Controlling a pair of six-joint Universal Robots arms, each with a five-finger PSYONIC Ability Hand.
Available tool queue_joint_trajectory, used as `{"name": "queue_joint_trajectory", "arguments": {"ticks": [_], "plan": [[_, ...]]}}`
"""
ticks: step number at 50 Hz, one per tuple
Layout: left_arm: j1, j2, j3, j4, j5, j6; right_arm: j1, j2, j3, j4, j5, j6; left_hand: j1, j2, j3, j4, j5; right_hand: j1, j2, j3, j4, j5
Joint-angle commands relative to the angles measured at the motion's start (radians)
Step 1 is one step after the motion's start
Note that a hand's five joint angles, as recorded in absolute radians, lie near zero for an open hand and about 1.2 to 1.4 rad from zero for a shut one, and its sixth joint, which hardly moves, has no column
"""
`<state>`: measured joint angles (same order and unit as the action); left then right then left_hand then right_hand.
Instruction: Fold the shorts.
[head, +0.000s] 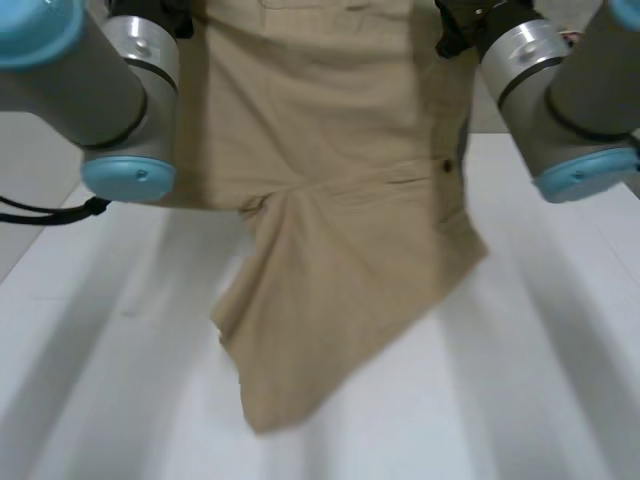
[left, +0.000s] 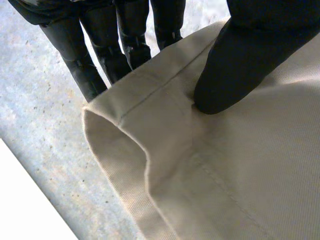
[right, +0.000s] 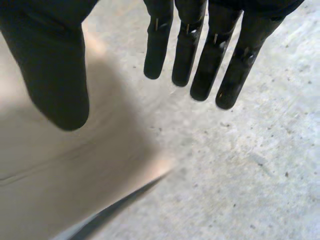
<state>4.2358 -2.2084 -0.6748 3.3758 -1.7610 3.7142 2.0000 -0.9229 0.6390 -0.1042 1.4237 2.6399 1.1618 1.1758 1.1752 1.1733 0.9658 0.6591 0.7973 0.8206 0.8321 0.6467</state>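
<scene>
Tan shorts hang between my two raised arms, waistband along the right side, with a small dark button near their right edge. The lower leg drapes onto the white table and ends in a point near the front. My left hand pinches a leg's hem: the thumb presses the front of the cloth and the fingers lie behind it. My right hand has straight, spread fingers, and its thumb stands apart from them. The tan cloth lies beside that thumb, not gripped.
The speckled grey floor lies below both hands. A white table corner sits under the left hand. Bare table stretches on either side of the draped leg.
</scene>
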Motion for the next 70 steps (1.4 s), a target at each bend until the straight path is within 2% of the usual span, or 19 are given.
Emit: {"name": "queue_joint_trajectory", "arguments": {"ticks": [1,6,12,19,24,28,29,32,33,37,45,51,59,60,62,63,65,66,70], "plan": [[0.006,-0.211,0.146,0.022,-0.046,0.070,0.009,0.204,-0.115,-0.013,0.009,-0.024,-0.987,-1.001,-1.001,-0.999,-0.966,-0.485,-0.623,-0.646,-0.658,-0.647],[-0.010,-0.145,-0.029,0.030,-0.121,0.053,0.019,0.129,0.004,0.098,0.015,-0.018,-0.987,-1.001,-1.001,-0.999,-0.966,-0.485,-0.623,-0.646,-0.658,-0.647],[-0.017,0.015,-0.270,0.027,-0.129,-0.009,0.017,0.010,0.200,0.159,0.001,-0.031,-0.987,-1.001,-1.001,-0.999,-0.966,-0.485,-0.623,-0.646,-0.658,-0.647],[-0.102,0.216,-0.590,0.010,-0.129,-0.103,0.002,-0.073,0.415,0.211,-0.028,-0.049,-0.934,-0.948,-0.947,-0.945,-0.912,-0.485,-0.623,-0.646,-0.658,-0.647],[-0.172,0.292,-0.767,-0.065,-0.132,-0.163,-0.064,-0.067,0.516,0.227,-0.103,-0.130,-0.781,-0.795,-0.795,-0.793,-0.760,-0.485,-0.623,-0.646,-0.658,-0.647],[-0.235,0.308,-0.842,-0.189,-0.136,-0.272,-0.086,-0.022,0.530,0.221,-0.185,-0.239,-0.772,-0.786,-0.786,-0.784,-0.751,-0.425,-0.563,-0.586,-0.598,-0.587],[-0.250,0.305,-0.857,-0.246,-0.143,-0.339,-0.092,-0.007,0.525,0.221,-0.196,-0.262,-0.772,-0.786,-0.786,-0.784,-0.751,-0.410,-0.548,-0.571,-0.583,-0.572],[-0.263,0.302,-0.868,-0.331,-0.155,-0.456,-0.118,0.042,0.499,0.219,-0.236,-0.339,-0.772,-0.786,-0.786,-0.784,-0.751,-0.357,-0.495,-0.519,-0.530,-0.519],[-0.264,0.296,-0.874,-0.373,-0.163,-0.536,-0.121,0.053,0.490,0.218,-0.241,-0.356,-0.772,-0.786,-0.786,-0.784,-0.751,-0.334,-0.472,-0.495,-0.507,-0.496],[-0.272,0.267,-0.893,-0.434,-0.163,-0.655,-0.124,0.125,0.424,0.218,-0.267,-0.408,-0.769,-0.783,-0.783,-0.781,-0.748,-0.239,-0.378,-0.401,-0.412,-0.402],[-0.295,0.179,-0.891,-0.365,-0.169,-0.657,-0.129,0.260,0.298,0.207,-0.313,-0.439,-0.758,-0.772,-0.771,-0.769,-0.736,-0.102,-0.240,-0.263,-0.275,-0.264],[-0.295,0.118,-0.875,-0.305,-0.189,-0.648,-0.129,0.314,0.240,0.175,-0.318,-0.442,-0.631,-0.645,-0.645,-0.643,-0.610,-0.031,-0.169,-0.193,-0.204,-0.193],[-0.292,0.055,-0.835,-0.257,-0.224,-0.602,-0.129,0.378,0.182,0.124,-0.318,-0.440,-0.315,-0.329,-0.328,-0.326,-0.293,0.045,-0.093,-0.116,-0.128,-0.117],[-0.290,0.049,-0.832,-0.247,-0.225,-0.576,-0.127,0.384,0.174,0.126,-0.318,-0.440,-0.186,-0.200,-0.200,-0.198,-0.165,0.069,-0.070,-0.093,-0.104,-0.094],[-0.289,0.047,-0.828,-0.233,-0.229,-0.550,-0.129,0.392,0.163,0.127,-0.318,-0.439,-0.080,-0.094,-0.093,-0.091,-0.058,0.180,0.042,0.018,0.007,0.018],[-0.289,0.047,-0.828,-0.225,-0.230,-0.537,-0.127,0.397,0.157,0.127,-0.318,-0.439,-0.036,-0.050,-0.049,-0.047,-0.014,0.308,0.170,0.147,0.135,0.146],[-0.289,0.049,-0.827,-0.196,-0.244,-0.504,-0.129,0.401,0.154,0.127,-0.318,-0.439,0.149,0.135,0.136,0.137,0.170,0.450,0.312,0.288,0.277,0.288],[-0.289,0.049,-0.825,-0.187,-0.250,-0.493,-0.129,0.403,0.153,0.129,-0.319,-0.439,0.222,0.208,0.209,0.211,0.244,0.692,0.554,0.530,0.519,0.530],[-0.284,0.064,-0.822,-0.161,-0.271,-0.450,-0.129,0.397,0.154,0.138,-0.316,-0.437,0.234,0.220,0.221,0.223,0.256,0.737,0.599,0.576,0.564,0.575]]}}
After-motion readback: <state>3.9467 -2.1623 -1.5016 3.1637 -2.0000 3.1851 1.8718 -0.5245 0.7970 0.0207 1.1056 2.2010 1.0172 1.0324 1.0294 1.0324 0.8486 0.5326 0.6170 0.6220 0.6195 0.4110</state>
